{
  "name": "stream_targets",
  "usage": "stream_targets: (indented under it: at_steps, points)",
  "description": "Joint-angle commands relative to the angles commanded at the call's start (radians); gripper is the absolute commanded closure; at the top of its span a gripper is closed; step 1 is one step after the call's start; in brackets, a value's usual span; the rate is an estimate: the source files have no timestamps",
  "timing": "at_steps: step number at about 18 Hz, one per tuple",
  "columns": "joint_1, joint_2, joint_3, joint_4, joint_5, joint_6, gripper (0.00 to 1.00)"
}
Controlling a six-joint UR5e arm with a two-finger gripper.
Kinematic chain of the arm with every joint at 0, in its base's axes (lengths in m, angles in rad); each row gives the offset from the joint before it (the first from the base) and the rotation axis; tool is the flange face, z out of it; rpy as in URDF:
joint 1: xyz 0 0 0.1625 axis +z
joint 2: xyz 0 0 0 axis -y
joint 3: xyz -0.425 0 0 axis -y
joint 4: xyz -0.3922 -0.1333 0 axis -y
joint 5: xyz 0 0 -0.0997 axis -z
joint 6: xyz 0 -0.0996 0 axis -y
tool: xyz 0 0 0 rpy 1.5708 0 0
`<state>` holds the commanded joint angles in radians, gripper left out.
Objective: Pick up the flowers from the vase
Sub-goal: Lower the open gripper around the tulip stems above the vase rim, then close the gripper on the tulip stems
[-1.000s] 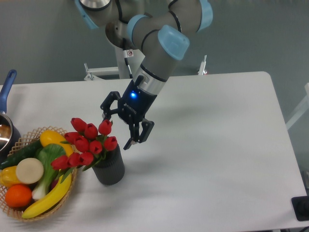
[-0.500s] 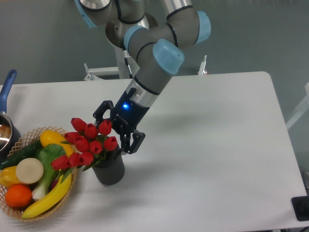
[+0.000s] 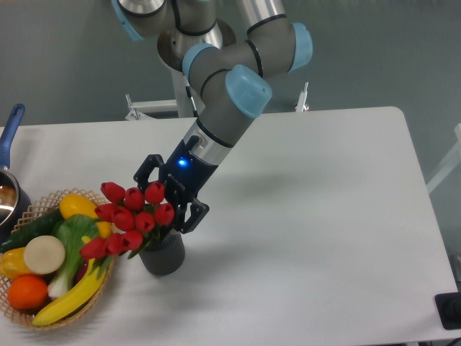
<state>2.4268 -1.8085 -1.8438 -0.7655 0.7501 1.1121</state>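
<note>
Hand (image 3: 167,193) spread wide, grasping nothing, against the flowers (image 3: 128,218), which sit in the vase (image 3: 163,254) just below it. Risk: clamping on blooms rather than stems, crushing them or tipping the vase onto the bench (image 3: 310,216).

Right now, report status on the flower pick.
Gripper open, straddling the flowers from behind. Flowers in vase, not gripped. Basket close alongside.

My arm slants down and to the left from the shoulder, wrist light glowing blue, and my gripper (image 3: 167,194) hangs low with both fingers spread apart.
</note>
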Motion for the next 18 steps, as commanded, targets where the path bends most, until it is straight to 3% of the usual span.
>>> stream_targets:
  at_steps: [6, 18]
  points:
    - [0.002, 0.0, -0.002, 0.0, -0.002, 0.0, 0.44]
    - [0.021, 0.028, -0.005, -0.002, -0.087, -0.026, 0.44]
